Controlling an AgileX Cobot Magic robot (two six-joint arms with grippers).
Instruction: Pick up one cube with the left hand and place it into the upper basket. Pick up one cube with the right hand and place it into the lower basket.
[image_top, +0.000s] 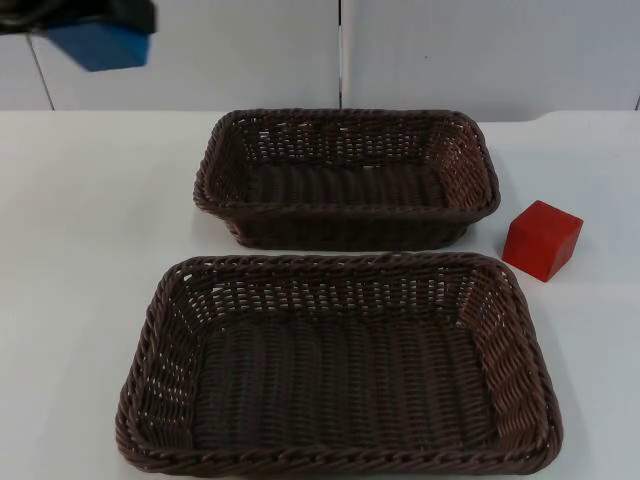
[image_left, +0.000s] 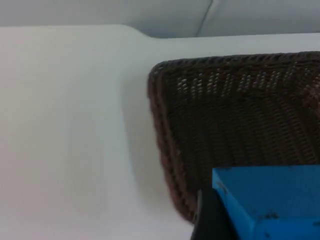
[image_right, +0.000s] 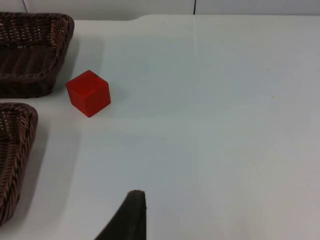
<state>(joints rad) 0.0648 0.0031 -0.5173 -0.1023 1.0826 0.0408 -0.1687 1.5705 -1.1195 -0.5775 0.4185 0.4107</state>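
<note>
Blue cube: solid blue block (image_top: 100, 45), clenched in the left gripper (image_top: 95, 25) and held high above the table's far left, well apart from the surface; judged lifted for carrying to the far basket.
Left gripper: grasping the blue cube (image_left: 272, 202); its wrist view looks past the cube onto a corner of a wicker basket (image_left: 235, 115), so the load appears close to that rim but not yet inside.
Upper basket: dark brown woven rectangular basket (image_top: 345, 125) at the far side, nothing in it.
Lower basket: matching brown woven basket (image_top: 335, 268) at the near side, nothing in it.
Red cube: solid red block (image_top: 542, 240) resting on the white table (image_top: 90, 200), just right of the far basket's right end; untouched, judged left for the right arm.
Right gripper: waiting over bare table right of the red cube (image_right: 89, 93); one black fingertip (image_right: 130, 215) shows, grip state cannot be told.
</note>
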